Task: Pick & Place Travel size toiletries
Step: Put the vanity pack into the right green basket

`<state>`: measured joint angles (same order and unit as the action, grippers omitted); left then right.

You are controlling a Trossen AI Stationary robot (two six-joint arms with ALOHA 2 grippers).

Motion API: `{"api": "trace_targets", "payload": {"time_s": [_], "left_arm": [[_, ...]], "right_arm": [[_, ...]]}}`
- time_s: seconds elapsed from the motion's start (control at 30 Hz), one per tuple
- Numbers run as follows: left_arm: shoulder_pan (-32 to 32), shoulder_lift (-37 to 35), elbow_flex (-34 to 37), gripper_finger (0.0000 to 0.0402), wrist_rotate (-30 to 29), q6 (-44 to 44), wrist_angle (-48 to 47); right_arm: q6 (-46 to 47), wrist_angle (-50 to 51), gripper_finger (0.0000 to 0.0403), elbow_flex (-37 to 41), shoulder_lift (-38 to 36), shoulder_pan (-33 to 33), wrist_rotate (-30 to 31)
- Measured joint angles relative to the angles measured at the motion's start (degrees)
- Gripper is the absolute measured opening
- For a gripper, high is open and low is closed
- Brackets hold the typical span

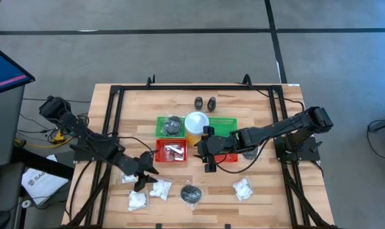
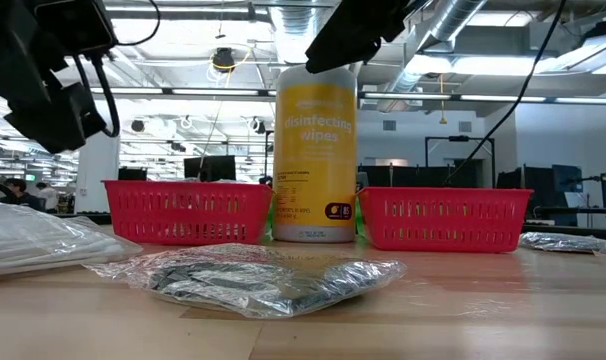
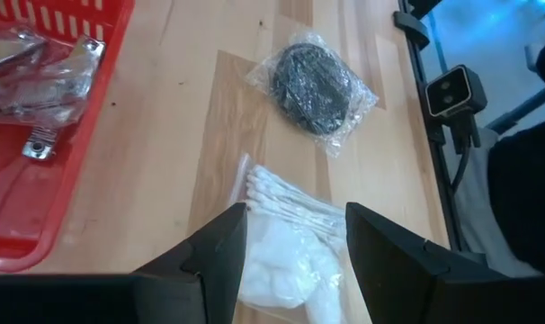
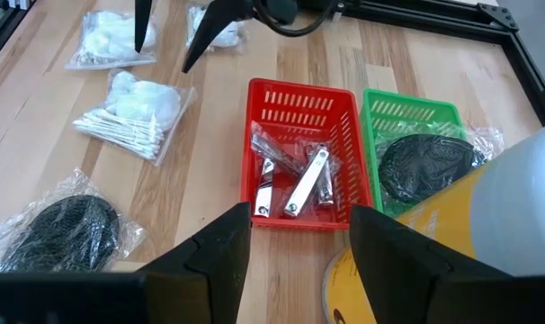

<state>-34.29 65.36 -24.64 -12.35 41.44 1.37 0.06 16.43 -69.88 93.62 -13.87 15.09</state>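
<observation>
Two arms are over the wooden table [image 1: 256,197] right now, and neither one is actually holding anything. The left gripper [image 1: 143,176] sits near the front-left area with its fingers [image 3: 220,247] spread apart, hovering right over a clear-wrapped white packet [image 3: 286,236] that looks like cotton swabs and puffs; the packet shows between the two fingers but I can't say they're touching it. Just past it lies a dark grey round pad [image 3: 314,78] in its plastic wrap, on bare wood. The right gripper [image 1: 208,159] hangs over the middle of the table, just beside the yellow wipes canister [image 1: 195,126], jaws open and empty too. Below it there's a red tray [image 4: 301,153] with a few wrapped silvery metal pieces [image 4: 295,180] inside, and next to that a green tray [image 4: 415,121] with another dark round pad [image 4: 425,164] in it. A second red tray [image 2: 445,218] is on the canister's other side. More white packets are scattered along the front edge: a couple near the left gripper [image 1: 137,200] and one off to the right [image 1: 243,188]. Two tiny black bottles [image 1: 205,102] stand just behind the canister at the back of the table.
</observation>
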Motion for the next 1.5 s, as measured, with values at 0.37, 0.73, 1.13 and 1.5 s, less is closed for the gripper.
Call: {"api": "trace_targets", "payload": {"time_s": [0.37, 0.73, 1.13, 1.5], "left_arm": [[-1.72, 6.56, 0.04, 0.0181, -3.71, 2.4, -0.14], [-1.68, 13.4, 0.04, 0.0181, -3.83, 4.13, -0.07], [-1.65, 13.9, 0.04, 0.0133, -4.06, 4.49, 0.0], [-1.63, 13.9, 0.04, 0.0012, -3.78, 4.49, -0.45]], "right_arm": [[0.02, -0.24, 0.0176, 0.02, 0.0, 0.0, 0.0], [0.0, -0.31, 0.0174, 0.01, 0.0, 0.0, 0.0], [0.0, -0.22, 0.0171, 0.01, 0.0, 0.0, 0.0], [-0.02, -0.21, 0.0169, 0.01, 0.0, 0.02, 0.0]]}}
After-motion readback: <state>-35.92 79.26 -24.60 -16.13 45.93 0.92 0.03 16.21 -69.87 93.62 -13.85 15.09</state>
